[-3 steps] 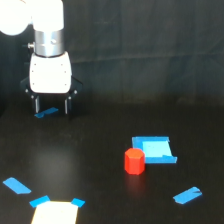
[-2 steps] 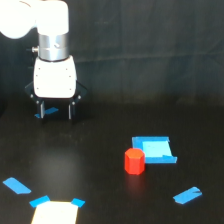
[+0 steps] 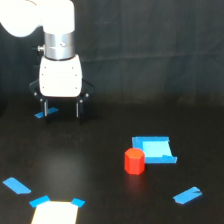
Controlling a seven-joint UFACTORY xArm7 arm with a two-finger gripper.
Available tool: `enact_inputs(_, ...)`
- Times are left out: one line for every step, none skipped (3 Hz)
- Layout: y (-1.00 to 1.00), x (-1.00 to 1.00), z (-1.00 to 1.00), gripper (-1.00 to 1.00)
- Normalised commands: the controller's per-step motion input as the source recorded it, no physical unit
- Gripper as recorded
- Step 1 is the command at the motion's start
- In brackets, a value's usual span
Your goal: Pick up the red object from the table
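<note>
The red object (image 3: 134, 161) is a small red-orange stubby block standing on the black table (image 3: 100, 165), right of centre in the exterior view. It is just in front and to the left of a light-blue flat square piece (image 3: 156, 150). My gripper (image 3: 61, 107) hangs from the white arm at the upper left, well apart from the red object, up and to its left. Its two dark fingers (image 3: 78, 108) point down, spread apart, with nothing between them.
Blue tape strips lie on the table: one behind the gripper (image 3: 44, 113), one at the lower left (image 3: 16, 186), one at the lower right (image 3: 188, 195). A pale rectangular patch (image 3: 55, 213) with blue corners sits at the bottom left edge.
The gripper has moved toward the exterior view's right and a little downward, closer to the red object. The red object and the blue pieces have not moved.
</note>
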Motion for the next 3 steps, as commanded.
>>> enact_inputs(-0.54,0.34,-1.0,0.25)
enact_inputs(-1.0,1.0,-0.99,0.86)
enact_inputs(-0.82,1.0,-1.0,0.34)
